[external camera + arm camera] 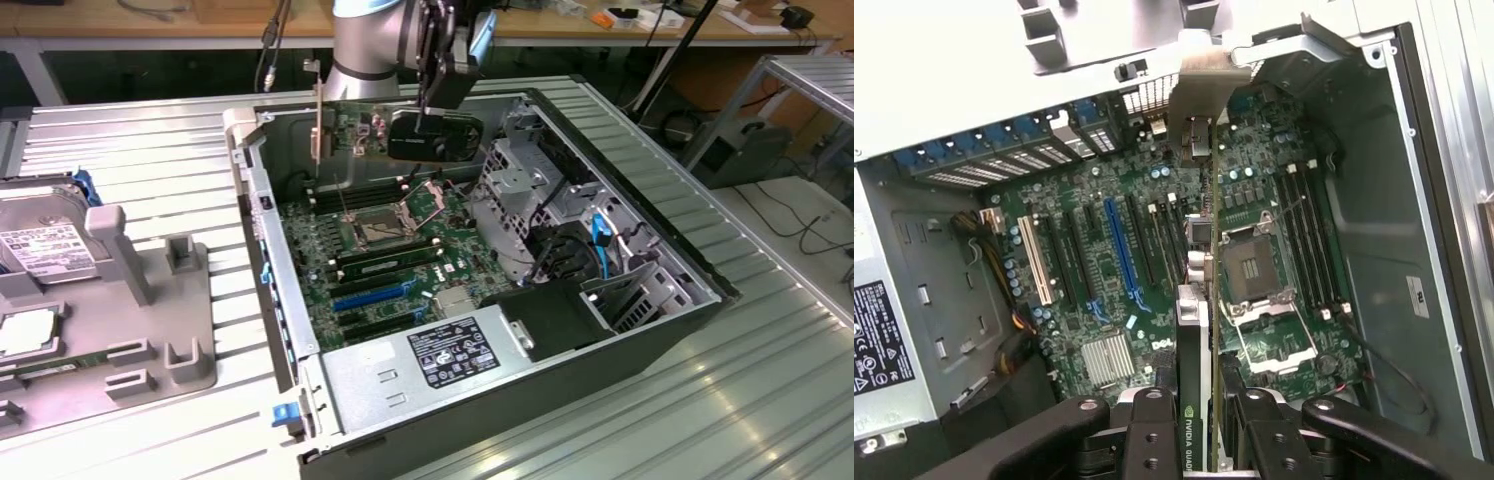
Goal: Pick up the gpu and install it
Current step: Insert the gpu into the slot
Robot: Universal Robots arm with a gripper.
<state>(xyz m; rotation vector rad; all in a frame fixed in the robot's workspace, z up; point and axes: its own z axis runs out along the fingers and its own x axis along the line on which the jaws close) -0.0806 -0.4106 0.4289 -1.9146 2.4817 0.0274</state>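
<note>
Exterior view first: an open computer case [694, 270] lies on its side in the middle of the ribbed metal bench [774, 400], with the arm reaching down over the case's far end. The gripper [430, 105] is pinching the gpu [434, 140] by its upper edge, so the card hangs upright on its long edge above the motherboard [314, 245], raised and not seated in any slot. Its black face looks toward the camera, and its pale bracket [318, 135] stands just inside the case wall on the exterior view's left.

Below the card sit the empty CPU socket [380, 228] and, nearer the camera, a blue expansion slot [374, 295]. The power supply [427, 365], with its dark label, fills the near corner of the case.

From the wrist view the gpu [1192, 380] shows edge-on as a thin strip running away from the camera. The gripper [1199, 440] has it clamped, a black finger [1154, 430] pressed against each face. The bracket [1206, 90] at the far end points toward the slotted rear wall. The card's line runs between the black expansion slots and the CPU socket [1246, 265] — the blue slot [1122, 250] lies a few slots off to one side.

Toward the bench's edge at the exterior view's left a grey tray [160, 330] carries a hard drive [47, 245] with a white label, well apart from the case.
</note>
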